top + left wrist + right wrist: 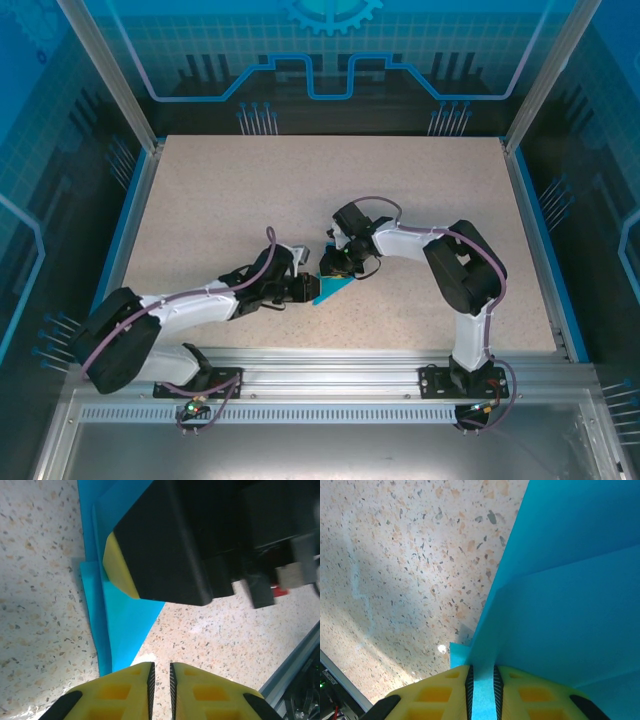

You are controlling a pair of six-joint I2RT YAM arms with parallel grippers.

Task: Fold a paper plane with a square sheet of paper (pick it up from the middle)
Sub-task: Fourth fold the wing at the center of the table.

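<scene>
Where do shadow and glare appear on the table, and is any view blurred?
Right wrist view: a soft shadow crosses the table, with one small glare spot beside the paper; left wrist view: faint sheen in the bottom-left corner, speckles sharp; top external view: even light, no blur.

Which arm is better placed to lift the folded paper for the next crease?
Probably right. The right gripper is part open over the paper, whose blue edge shows between its fingers. The left gripper is slightly open over bare table beside the paper, holding nothing.
</scene>
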